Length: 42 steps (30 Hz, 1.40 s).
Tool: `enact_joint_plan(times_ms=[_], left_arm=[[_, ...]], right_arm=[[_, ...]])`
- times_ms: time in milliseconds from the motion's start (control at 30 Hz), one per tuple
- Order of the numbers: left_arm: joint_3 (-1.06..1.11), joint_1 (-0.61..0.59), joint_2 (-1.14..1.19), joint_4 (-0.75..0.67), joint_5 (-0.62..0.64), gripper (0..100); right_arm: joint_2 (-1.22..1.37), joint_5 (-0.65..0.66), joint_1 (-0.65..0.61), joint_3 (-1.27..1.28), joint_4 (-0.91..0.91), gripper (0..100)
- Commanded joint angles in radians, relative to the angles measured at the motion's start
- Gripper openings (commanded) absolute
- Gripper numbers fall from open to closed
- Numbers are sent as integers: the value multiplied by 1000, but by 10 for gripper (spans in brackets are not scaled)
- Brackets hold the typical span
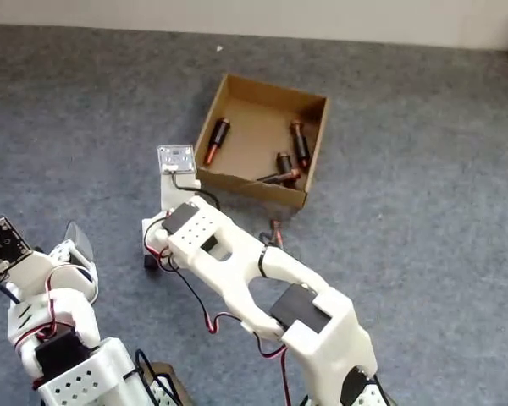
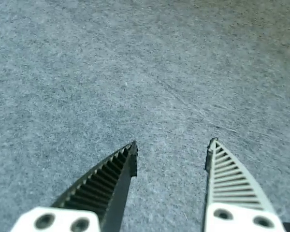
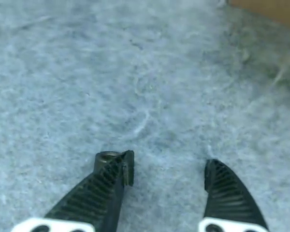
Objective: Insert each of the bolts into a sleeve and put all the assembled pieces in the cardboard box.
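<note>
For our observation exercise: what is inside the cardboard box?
The cardboard box holds one dark piece lying alone and a cluster of about three by the opposite wall. Its near wall hides part of the floor.

Grey felt table (image 1: 423, 254) w/ cardboard box (image 1: 252, 188), bolt (image 1: 276, 230) & sleeve (image 3: 106, 157)

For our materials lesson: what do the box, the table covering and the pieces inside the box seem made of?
Box: brown cardboard, matte, raw edges. Table covering: grey felt or carpet, fuzzy fibres. Pieces: probably metal, dark with coppery ends; too small to confirm.
</note>
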Motion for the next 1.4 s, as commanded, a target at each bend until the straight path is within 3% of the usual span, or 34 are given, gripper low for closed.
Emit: enact_joint_plan(times_ms=[0, 500, 800, 1000, 1233, 1367], left_arm=[[-10, -7, -7, -25, 14, 245], [-4, -13, -7, -54, 14, 245], [-4, -13, -7, -54, 14, 245], [-4, -13, -7, -52, 14, 245], [-4, -15, -7, -51, 12, 245], [-2, -15, -7, -51, 11, 245]], right_arm=[[19, 2, -65, -50, -1, 191], [-251, 72, -110, 35, 58, 193], [-185, 72, -130, 114, -119, 191], [-50, 72, -125, 88, -120, 190], [-5, 72, -114, 21, -74, 21], [-7, 127, -99, 22, -70, 4]])
